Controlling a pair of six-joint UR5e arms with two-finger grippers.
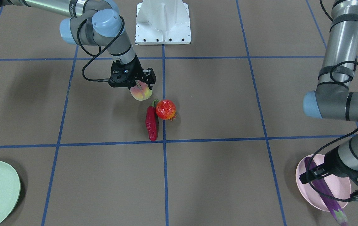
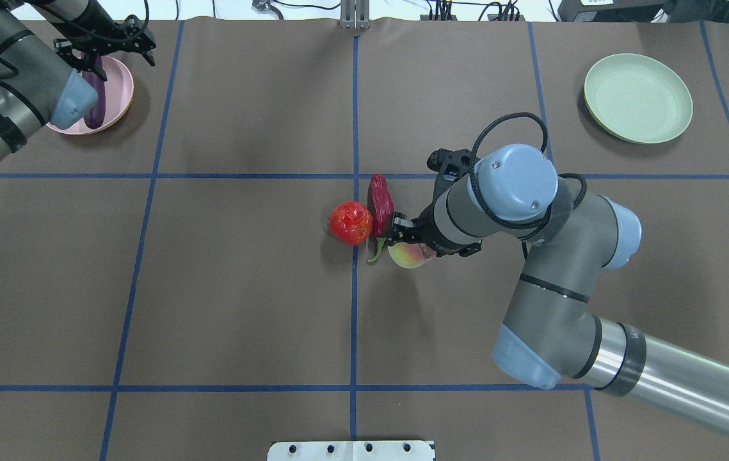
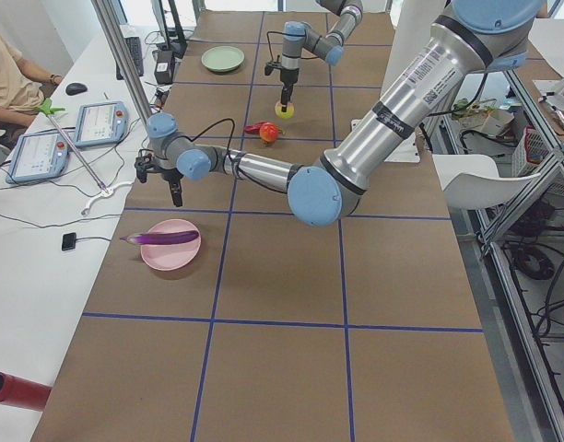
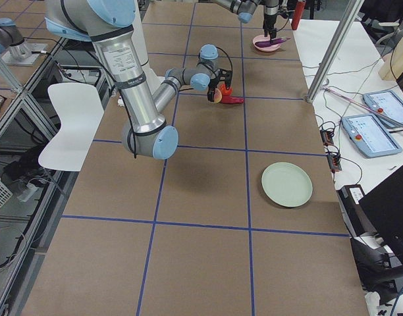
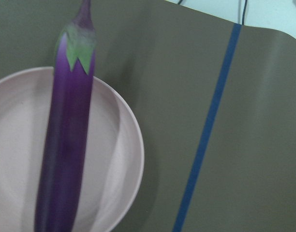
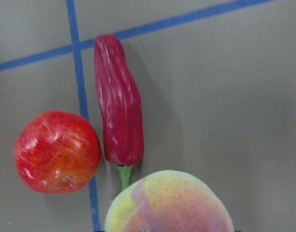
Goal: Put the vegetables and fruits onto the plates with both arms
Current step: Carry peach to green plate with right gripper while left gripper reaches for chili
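My right gripper (image 1: pixel 141 85) is shut on the yellow-green peach (image 1: pixel 141 94) near the table's middle; the peach fills the bottom of the right wrist view (image 6: pixel 170 205). Just beside it lie the dark-red chili (image 1: pixel 151 124) and the red-orange pomegranate (image 1: pixel 165 109), touching each other. My left gripper (image 1: pixel 332 187) is open above the pink plate (image 1: pixel 340 188), its fingers off to one side of the purple eggplant (image 1: pixel 323 188). The eggplant lies across the plate with its cap over the rim (image 5: pixel 66 145). The mint green plate (image 2: pixel 638 97) is bare, far from both grippers.
The white base block (image 1: pixel 163 22) stands at the table's robot side. Blue tape lines divide the brown tabletop (image 2: pixel 242 288) into squares. A side bench with tablets (image 3: pixel 98 124) and a seated operator (image 3: pixel 10 74) runs along the far edge.
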